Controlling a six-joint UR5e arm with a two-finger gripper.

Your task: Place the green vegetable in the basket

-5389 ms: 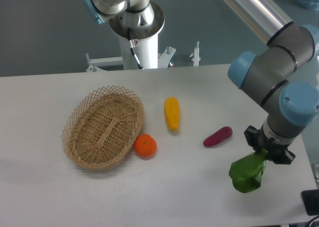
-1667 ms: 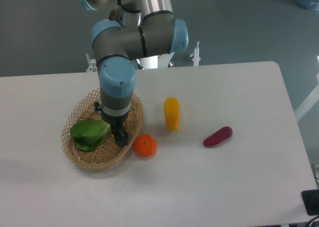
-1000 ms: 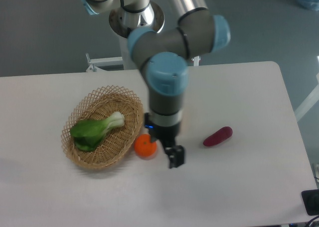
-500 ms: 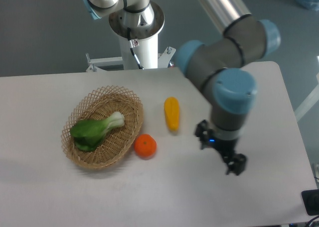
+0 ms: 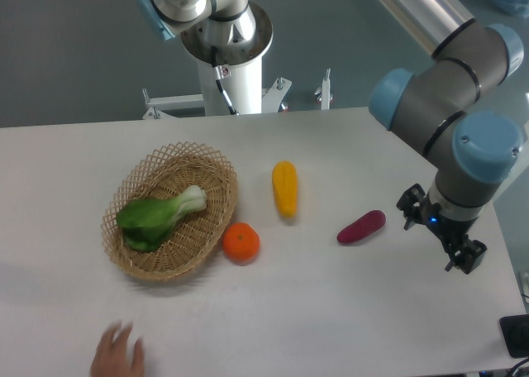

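Observation:
The green vegetable (image 5: 159, 217) lies inside the basket (image 5: 139, 261) at the left of the table, dark leaves to the left, whitish stem to the right. My gripper (image 5: 459, 257) hangs over the table's right side, far from the basket and just right of the purple-red vegetable (image 5: 361, 226). It holds nothing; its fingers look apart, but they are too small to be sure.
An orange (image 5: 241, 242) touches the basket's right rim. A yellow oblong vegetable (image 5: 284, 188) lies mid-table. A person's hand (image 5: 116, 354) shows at the front left edge. The arm's base (image 5: 226, 46) stands behind the table. A dark object (image 5: 514, 337) sits at the lower right corner.
The vegetable was carried from the right side into the basket and let go. My arm has swung back right, now past the purple-red vegetable. A hand has appeared at the front left.

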